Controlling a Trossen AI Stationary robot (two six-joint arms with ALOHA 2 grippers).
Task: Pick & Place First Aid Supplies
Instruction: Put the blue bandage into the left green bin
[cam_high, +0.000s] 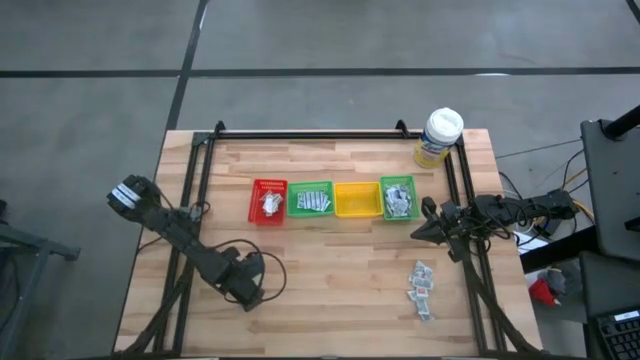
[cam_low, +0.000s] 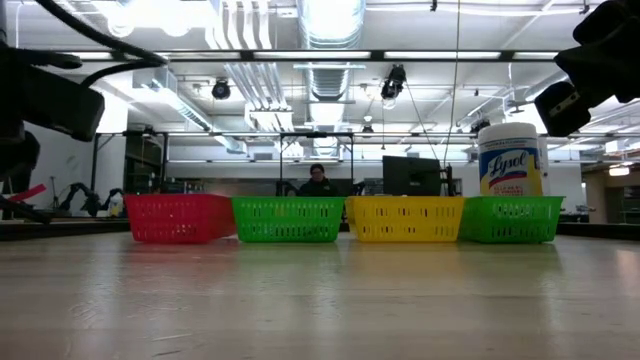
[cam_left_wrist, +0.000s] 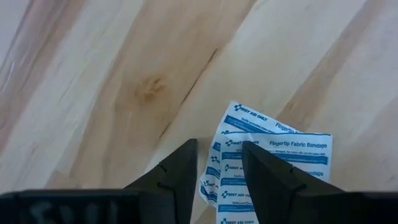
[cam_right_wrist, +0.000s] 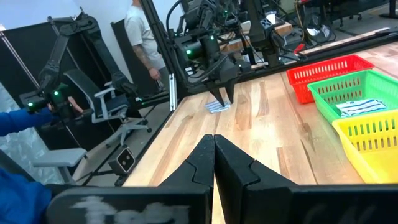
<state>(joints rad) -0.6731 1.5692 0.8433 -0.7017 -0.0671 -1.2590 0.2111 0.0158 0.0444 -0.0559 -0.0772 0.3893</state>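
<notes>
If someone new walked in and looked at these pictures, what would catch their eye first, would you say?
Probably the bright row of bins across the table's middle: red, green, yellow, green, with the yellow wipes tub behind the right end. Next, the left gripper, open over white-blue bandage sachets at the front left, and the loose sachet pile at the front right.

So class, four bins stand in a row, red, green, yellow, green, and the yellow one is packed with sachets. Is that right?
Not quite. The bins run red, green, yellow, green, but the yellow one holds nothing; the other three hold sachets. The high view shows this.
</notes>
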